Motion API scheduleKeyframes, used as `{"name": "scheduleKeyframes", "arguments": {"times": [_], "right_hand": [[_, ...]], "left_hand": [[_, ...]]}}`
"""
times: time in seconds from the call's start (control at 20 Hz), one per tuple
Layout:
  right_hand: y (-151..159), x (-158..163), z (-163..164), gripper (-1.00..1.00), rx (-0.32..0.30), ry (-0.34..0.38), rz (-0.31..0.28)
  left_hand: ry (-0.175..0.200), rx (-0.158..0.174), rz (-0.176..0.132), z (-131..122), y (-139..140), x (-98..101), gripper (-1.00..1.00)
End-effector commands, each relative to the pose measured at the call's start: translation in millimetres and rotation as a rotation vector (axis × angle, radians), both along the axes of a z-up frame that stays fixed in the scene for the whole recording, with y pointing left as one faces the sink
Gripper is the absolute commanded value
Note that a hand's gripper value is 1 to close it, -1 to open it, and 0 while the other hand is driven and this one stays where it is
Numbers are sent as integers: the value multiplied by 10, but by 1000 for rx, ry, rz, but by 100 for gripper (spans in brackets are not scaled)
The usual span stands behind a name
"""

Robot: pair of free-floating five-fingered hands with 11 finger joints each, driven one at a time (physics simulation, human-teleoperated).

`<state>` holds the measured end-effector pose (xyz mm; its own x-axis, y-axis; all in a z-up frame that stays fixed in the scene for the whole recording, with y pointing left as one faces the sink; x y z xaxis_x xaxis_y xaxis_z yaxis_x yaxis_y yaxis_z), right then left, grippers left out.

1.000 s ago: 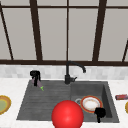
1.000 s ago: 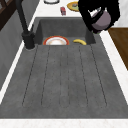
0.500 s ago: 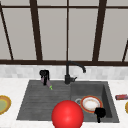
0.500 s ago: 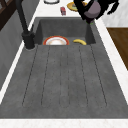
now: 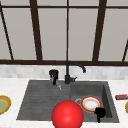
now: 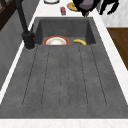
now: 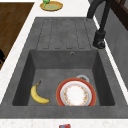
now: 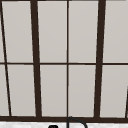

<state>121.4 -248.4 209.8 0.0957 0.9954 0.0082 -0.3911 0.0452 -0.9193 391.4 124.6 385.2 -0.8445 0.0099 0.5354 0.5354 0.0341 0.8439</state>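
Above the drainboard (image 5: 37,100), the left hand (image 5: 53,74) grips a purple eggplant (image 5: 55,82); no writing is legible

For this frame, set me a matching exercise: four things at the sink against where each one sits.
Things:
1. banana
2. red-rimmed plate
3. left hand
4. green-centred dish

Places:
A. in the air above the draining board, beside the faucet, holding a purplish thing with a green tip
B. on the white counter beyond the draining board
C. on the basin floor, near the drain
D. on the basin floor, at the wall farthest from the faucet

Pairs: 1-D, 2-C, 3-A, 4-B
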Motion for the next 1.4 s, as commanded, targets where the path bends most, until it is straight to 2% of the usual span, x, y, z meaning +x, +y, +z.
{"name": "scheduleKeyframes", "arguments": {"times": [0.0, 0.25, 0.45, 0.75, 0.9, 1.15, 1.35], "right_hand": [[0, 0, 0, 0, 0, 0, 0], [0, 0, 0, 0, 0, 0, 0], [0, 0, 0, 0, 0, 0, 0], [0, 0, 0, 0, 0, 0, 0], [0, 0, 0, 0, 0, 0, 0], [0, 0, 0, 0, 0, 0, 0], [0, 0, 0, 0, 0, 0, 0]], "left_hand": [[0, 20, 0, 0, -309, 27, 100], [0, 30, 1, -40, -713, 64, 100], [-18, 37, 2, -169, -1037, 75, 100], [-15, 39, 3, -455, -1522, 71, 100], [-31, 39, 4, -604, -1765, 71, 100], [-31, 43, 5, -862, -2169, 67, 100], [-34, 57, 5, -1128, -2492, 72, 100]]}}
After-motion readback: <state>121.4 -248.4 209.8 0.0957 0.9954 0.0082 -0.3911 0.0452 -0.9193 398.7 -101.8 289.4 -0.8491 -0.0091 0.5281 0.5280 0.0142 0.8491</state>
